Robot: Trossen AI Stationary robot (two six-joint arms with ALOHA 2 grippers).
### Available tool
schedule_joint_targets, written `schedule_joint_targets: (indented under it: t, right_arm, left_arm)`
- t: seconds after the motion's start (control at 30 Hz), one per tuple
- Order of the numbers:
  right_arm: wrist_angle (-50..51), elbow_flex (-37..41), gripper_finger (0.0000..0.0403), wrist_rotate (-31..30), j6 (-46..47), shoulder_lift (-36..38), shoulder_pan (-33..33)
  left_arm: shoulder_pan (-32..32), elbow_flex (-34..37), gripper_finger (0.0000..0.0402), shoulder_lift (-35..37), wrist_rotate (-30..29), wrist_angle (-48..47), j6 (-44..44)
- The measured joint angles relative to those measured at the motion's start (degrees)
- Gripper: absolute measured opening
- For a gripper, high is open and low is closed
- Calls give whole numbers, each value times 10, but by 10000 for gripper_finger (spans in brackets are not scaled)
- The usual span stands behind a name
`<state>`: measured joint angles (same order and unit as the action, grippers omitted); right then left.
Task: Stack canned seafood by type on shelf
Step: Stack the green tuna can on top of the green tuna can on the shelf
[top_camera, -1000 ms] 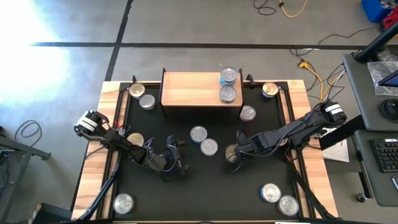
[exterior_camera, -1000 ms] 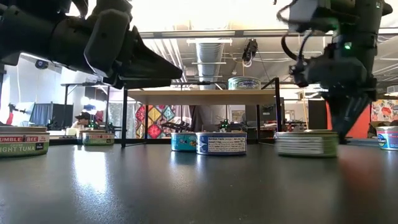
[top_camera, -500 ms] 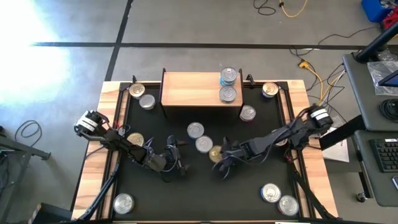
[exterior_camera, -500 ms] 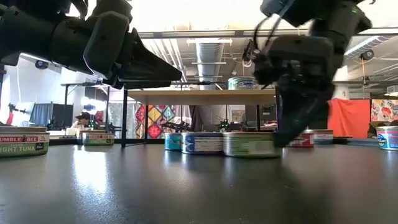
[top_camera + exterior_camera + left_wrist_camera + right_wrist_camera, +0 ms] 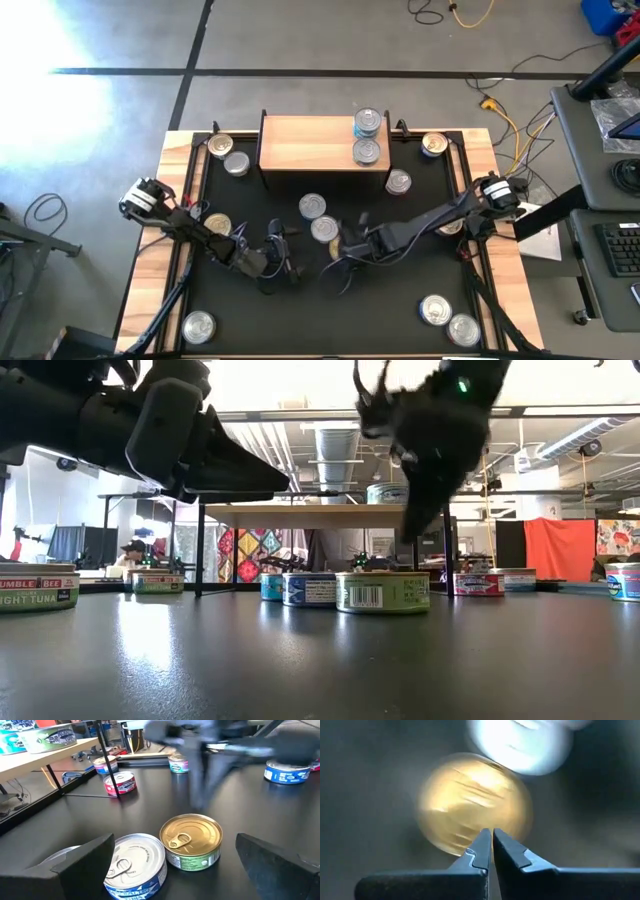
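Now the right gripper (image 5: 489, 842), fingers pressed together and holding nothing, is raised above the gold-lidded can (image 5: 191, 841) mid-table, no longer nudging it. To do this well, I'd say push low and square through the can's centre so it slides straight and doesn't spin off or bump the silver-lidded can (image 5: 135, 865) just beside it. The left gripper (image 5: 170, 870) waits with fingers spread wide, facing both cans. That gold can is short and round, with a pull-tab lid and a green label. The shelf (image 5: 310, 142) carries three cans (image 5: 367, 136) at one end, two of them stacked.
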<state>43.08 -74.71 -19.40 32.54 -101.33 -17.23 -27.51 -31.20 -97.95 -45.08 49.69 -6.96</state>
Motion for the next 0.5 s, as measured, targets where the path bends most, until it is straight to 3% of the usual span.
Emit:
schedule_joint_targets:
  t: [0.17, 0.3, 0.5]
  right_arm:
    - [53, 29, 12, -42, 49, -1, 0]
    - [-30, 59, 12, 3, 68, -1, -12]
    - [-116, 60, 12, 54, 80, -1, -45]
  left_arm:
    - [-3, 0, 400, 0, 0, -2, 0]
    - [-6, 0, 400, 0, 1, -16, -12]
    - [-32, 0, 400, -1, 25, -137, -83]
